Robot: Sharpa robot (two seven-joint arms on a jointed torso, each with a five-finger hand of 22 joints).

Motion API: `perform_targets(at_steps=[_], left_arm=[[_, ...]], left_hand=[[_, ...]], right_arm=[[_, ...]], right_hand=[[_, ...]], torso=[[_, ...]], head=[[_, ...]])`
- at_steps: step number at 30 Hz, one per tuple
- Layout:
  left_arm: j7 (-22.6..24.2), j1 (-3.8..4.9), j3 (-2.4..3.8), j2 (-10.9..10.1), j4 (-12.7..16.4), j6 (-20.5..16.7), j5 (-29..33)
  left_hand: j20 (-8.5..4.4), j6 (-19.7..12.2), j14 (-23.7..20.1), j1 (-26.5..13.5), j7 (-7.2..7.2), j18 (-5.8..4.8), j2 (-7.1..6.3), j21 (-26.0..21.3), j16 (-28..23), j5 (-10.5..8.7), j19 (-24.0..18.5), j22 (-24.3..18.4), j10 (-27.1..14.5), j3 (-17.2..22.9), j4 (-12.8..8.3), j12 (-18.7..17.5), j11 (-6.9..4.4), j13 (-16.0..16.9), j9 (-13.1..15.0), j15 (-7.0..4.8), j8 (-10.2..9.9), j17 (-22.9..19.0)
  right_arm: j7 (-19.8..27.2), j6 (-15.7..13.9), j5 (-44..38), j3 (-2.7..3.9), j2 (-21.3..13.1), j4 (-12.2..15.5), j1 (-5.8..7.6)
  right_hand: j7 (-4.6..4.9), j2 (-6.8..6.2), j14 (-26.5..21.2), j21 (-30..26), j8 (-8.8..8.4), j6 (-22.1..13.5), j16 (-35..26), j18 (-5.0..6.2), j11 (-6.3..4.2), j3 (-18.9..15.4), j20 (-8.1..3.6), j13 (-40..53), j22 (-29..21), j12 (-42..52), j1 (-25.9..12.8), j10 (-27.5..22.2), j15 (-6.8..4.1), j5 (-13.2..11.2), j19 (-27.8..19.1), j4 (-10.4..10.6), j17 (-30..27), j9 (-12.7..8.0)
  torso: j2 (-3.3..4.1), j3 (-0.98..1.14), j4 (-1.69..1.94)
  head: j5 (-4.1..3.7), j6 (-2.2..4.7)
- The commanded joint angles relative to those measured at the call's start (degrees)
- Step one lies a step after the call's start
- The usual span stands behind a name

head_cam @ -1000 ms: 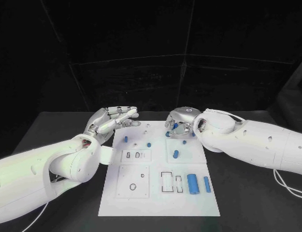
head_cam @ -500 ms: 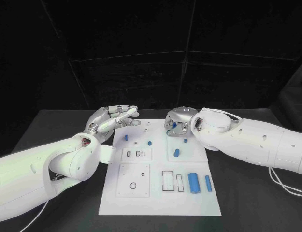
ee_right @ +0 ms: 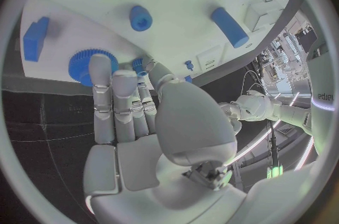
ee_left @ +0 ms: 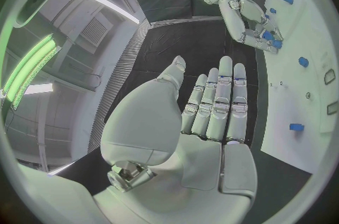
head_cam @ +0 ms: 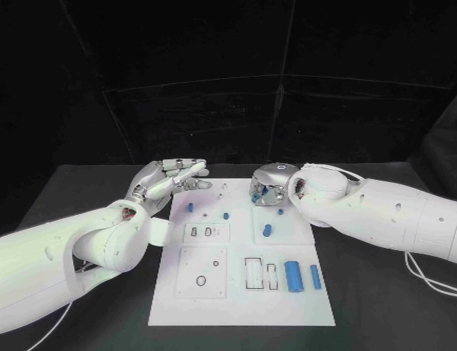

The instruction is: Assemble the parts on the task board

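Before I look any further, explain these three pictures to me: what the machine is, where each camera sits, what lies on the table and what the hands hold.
This is a robot with two white arms, each ending in a silver many-fingered hand. The square picture comes from a camera on its head, looking down at a black table. The two round pictures come from fisheye cameras at the wrists, behind each hand, so straight edges bend.

On the table lies the white task board, with outlined slots and small blue parts, such as a large blue cylinder beside a thinner one.

The left hand is at the board's far left corner, its fingers straight and holding nothing. The right hand is over the board's far edge, fingertips by a blue gear; I cannot tell whether it grips anything.
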Motion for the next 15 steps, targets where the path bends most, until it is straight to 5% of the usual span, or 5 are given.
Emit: perform_targets(at_steps=[1,7,15], left_arm=[[-0.02,0.13,0.05,0.08,-0.02,1.07,0.08],[-0.12,0.18,0.05,0.01,0.05,1.12,0.08],[-0.19,0.19,0.05,-0.03,0.03,1.11,0.08]], left_hand=[[-0.01,0.31,-0.40,0.11,0.36,0.85,0.68,-0.25,-0.19,-0.14,0.26,-0.10,0.25,-0.37,-0.13,-0.37,-0.02,-0.07,-0.07,0.07,-0.20,0.06],[-0.01,0.31,-0.42,0.35,0.33,0.86,0.79,-0.35,-0.21,-0.14,0.35,-0.18,0.25,-0.46,-0.38,-0.49,-0.03,-0.08,-0.07,0.07,-0.28,0.19],[-0.01,0.35,-0.43,0.52,0.30,0.86,0.95,-0.43,-0.22,-0.14,0.41,-0.24,0.27,-0.50,-0.53,-0.55,-0.05,-0.09,-0.07,0.06,-0.31,0.29]], right_arm=[[-0.41,1.31,-0.39,0.00,0.06,-0.11,0.14],[0.34,-0.14,-0.38,0.00,-0.01,-0.09,0.14],[2.66,-7.77,1.59,-0.01,-0.60,1.50,0.13]], right_hand=[[-0.16,-0.49,0.42,0.35,0.07,0.46,0.33,-0.64,0.01,0.59,0.08,-0.05,0.26,-0.20,-0.02,0.33,-0.16,0.39,0.36,0.13,0.24,-0.01],[-0.37,-0.87,1.01,4.83,0.48,2.06,4.49,-1.48,-0.30,4.04,-0.07,0.11,6.19,0.22,0.64,2.02,-0.46,0.74,2.42,0.54,4.43,0.17],[-0.75,-0.85,1.67,11.96,1.26,5.32,9.96,-3.05,-1.07,9.83,-0.66,0.78,16.12,0.75,1.84,5.55,-0.99,0.07,6.69,0.15,9.75,0.55]], torso=[[0.13,0.01,0.05],[0.42,0.09,0.12],[0.52,0.08,0.20]], head=[[-0.04,-0.04],[0.05,0.12],[0.10,0.25]])
